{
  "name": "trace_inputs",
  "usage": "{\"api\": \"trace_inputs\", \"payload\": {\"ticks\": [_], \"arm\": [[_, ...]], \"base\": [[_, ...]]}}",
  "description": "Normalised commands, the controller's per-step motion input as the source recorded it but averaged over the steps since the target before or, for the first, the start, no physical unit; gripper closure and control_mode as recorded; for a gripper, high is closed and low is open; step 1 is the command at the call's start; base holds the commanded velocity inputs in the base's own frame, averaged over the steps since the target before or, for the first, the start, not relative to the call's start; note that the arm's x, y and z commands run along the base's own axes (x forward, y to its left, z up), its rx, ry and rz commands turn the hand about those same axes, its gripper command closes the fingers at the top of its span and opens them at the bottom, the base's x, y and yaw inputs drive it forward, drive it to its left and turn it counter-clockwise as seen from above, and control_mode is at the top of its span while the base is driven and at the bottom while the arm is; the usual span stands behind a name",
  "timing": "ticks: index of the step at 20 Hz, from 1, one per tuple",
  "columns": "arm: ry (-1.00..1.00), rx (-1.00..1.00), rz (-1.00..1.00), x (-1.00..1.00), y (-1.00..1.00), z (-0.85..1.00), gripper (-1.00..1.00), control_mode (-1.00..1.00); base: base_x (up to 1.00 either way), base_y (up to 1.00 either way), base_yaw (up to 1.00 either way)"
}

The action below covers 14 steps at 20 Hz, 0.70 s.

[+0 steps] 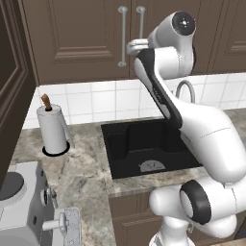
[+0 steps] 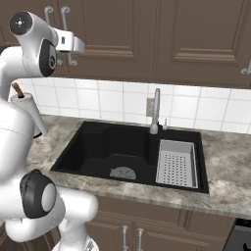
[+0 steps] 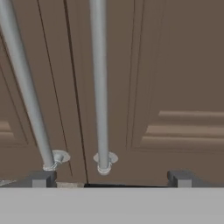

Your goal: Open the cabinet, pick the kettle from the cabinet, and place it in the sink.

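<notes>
Nearest the hand camera, the gripper (image 3: 111,178) is seen with its jaws spread wide and nothing between them, raised close in front of the cabinet (image 3: 175,65). Just beyond the fingertips (image 3: 43,178), two vertical bar handles are counted: the left handle (image 3: 24,83) and the right handle (image 3: 99,83), the right one lying between the jaws, though untouched as far as can be told.

Lower and in front of the base, the grey marbled surface (image 1: 81,173) is seen carrying one black sink (image 2: 112,152), one faucet (image 2: 155,112), one perforated tray (image 2: 177,163) set at the basin's right end, and one paper-towel roll (image 1: 52,129) to the left.

Farthest back, both cabinet doors are shut, so the kettle is presumably behind them and cannot be seen. The task is judged to be at its start: no door has been opened, and the opening, the picking of the kettle and its placing in the sink are all left.
</notes>
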Motion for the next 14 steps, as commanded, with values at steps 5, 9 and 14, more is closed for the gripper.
{"api": "trace_inputs", "payload": {"ticks": [5,9,14], "arm": [[0.00,0.00,0.00,0.29,0.05,0.02,-1.00,-1.00],[-0.01,0.00,0.00,0.29,0.09,0.04,-1.00,-1.00],[-0.03,0.00,0.00,0.27,0.07,0.04,-1.00,-1.00]], "base": [[0.00,0.00,0.00],[0.00,0.00,0.00],[0.00,0.00,0.00]]}}
